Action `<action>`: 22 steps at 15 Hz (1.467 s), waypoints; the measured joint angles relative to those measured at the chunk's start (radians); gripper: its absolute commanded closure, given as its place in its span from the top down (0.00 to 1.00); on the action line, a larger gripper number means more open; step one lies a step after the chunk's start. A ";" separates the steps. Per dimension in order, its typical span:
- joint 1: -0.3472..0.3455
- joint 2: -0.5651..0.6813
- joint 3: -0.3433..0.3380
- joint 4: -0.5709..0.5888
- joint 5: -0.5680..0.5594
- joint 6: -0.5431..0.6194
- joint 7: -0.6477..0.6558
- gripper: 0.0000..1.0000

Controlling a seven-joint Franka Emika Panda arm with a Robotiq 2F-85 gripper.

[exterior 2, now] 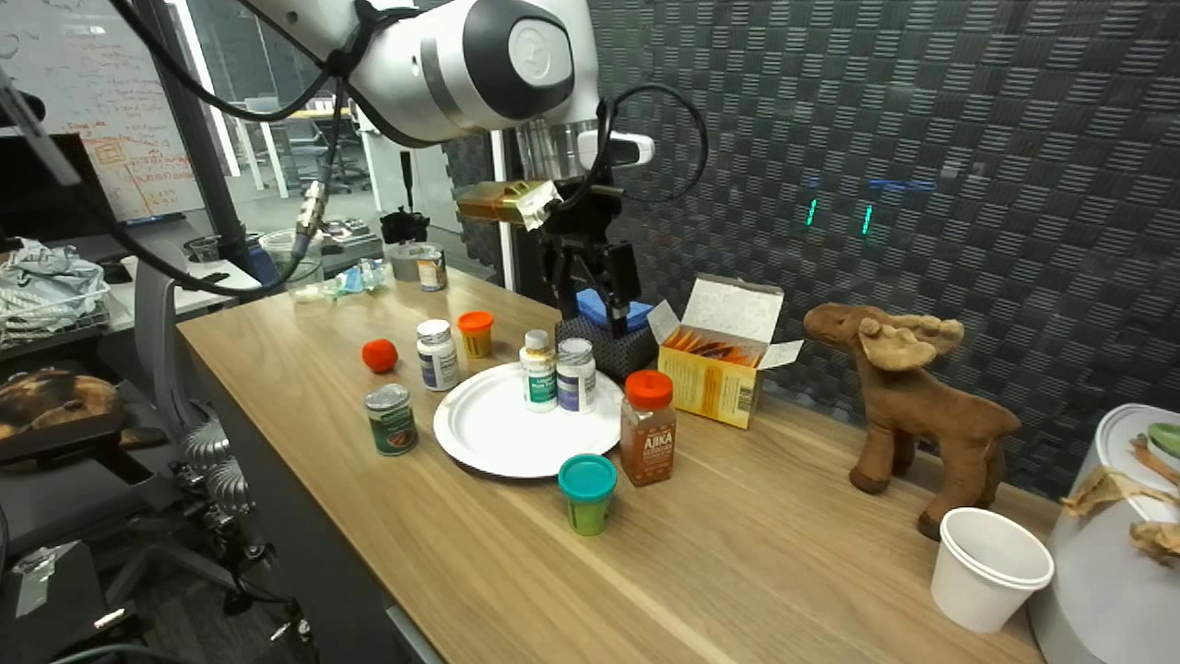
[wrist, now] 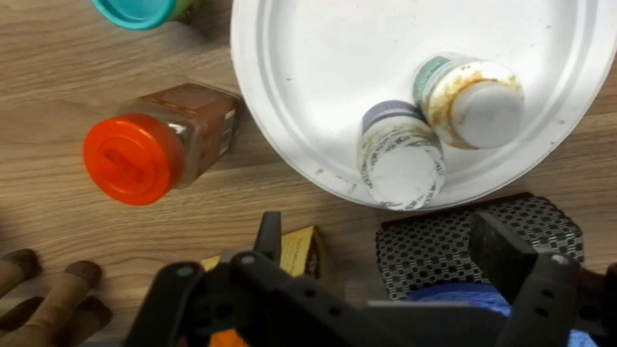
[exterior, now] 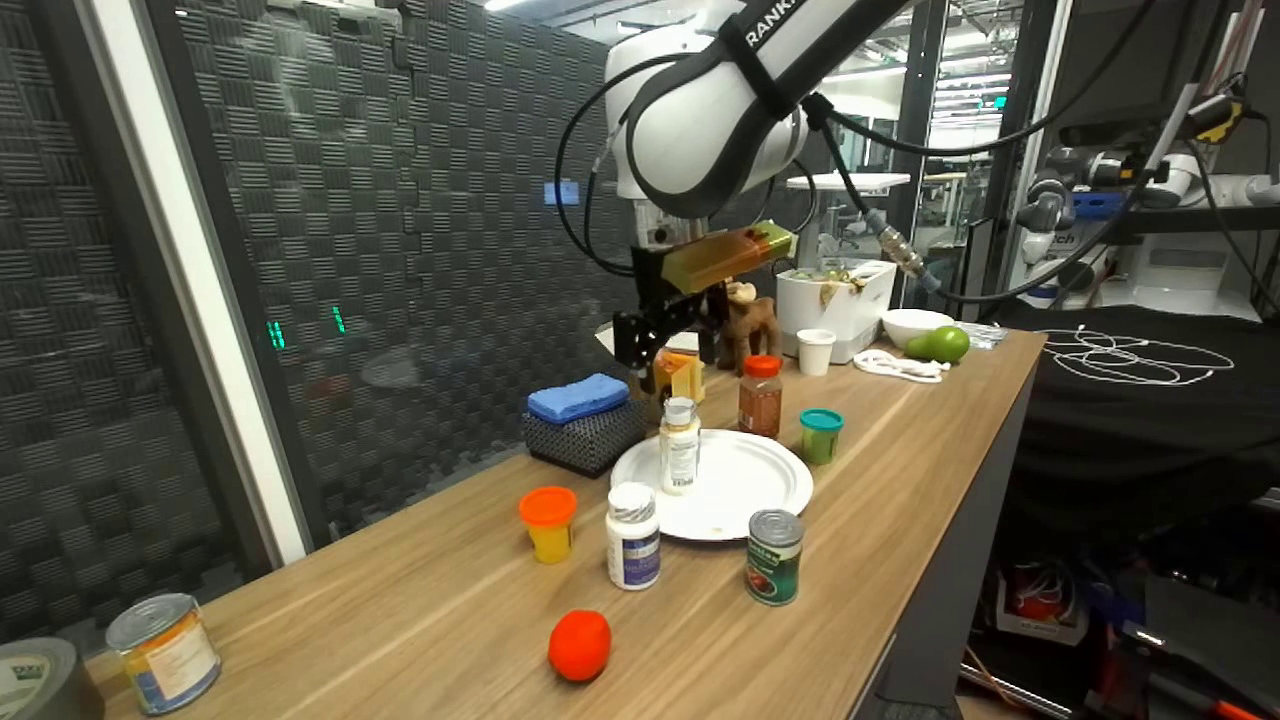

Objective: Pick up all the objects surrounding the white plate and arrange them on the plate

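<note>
The white plate point(exterior: 745, 470) holds two white bottles, one green-labelled point(exterior 2: 538, 376) and one purple-labelled point(exterior 2: 576, 378), upright near its wall-side rim. Around it stand a red-lidded spice jar point(exterior 2: 648, 433), a teal-lidded green cup point(exterior 2: 587, 503), a green can point(exterior: 774, 565), another white bottle point(exterior: 633, 545) with a purple label, and an orange-lidded yellow cup point(exterior: 550, 530). A red ball point(exterior: 580, 645) lies farther off. My gripper point(wrist: 381, 238) is open and empty, above the wall side of the plate, over the gap between the tea box and mesh box.
A black mesh box point(exterior 2: 613, 355) with a blue cloth point(exterior: 578, 397) and an open yellow tea box point(exterior 2: 710, 378) stand by the wall. A toy moose point(exterior 2: 922, 406), white paper cups point(exterior 2: 986, 572) and a white planter point(exterior: 835, 305) stand beyond. A can point(exterior: 165, 650) stands at the opposite end.
</note>
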 measured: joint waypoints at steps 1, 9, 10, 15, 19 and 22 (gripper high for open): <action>0.004 -0.016 -0.015 -0.011 -0.024 0.000 0.027 1.00; -0.023 -0.239 -0.075 -0.210 -0.090 0.046 0.093 1.00; -0.032 -0.253 -0.076 -0.232 -0.092 0.068 0.098 1.00; -0.083 -0.218 -0.080 -0.279 -0.092 0.174 0.113 1.00; -0.098 -0.141 -0.082 -0.267 -0.088 0.204 0.113 1.00; -0.099 -0.097 -0.082 -0.241 -0.071 0.207 0.112 0.90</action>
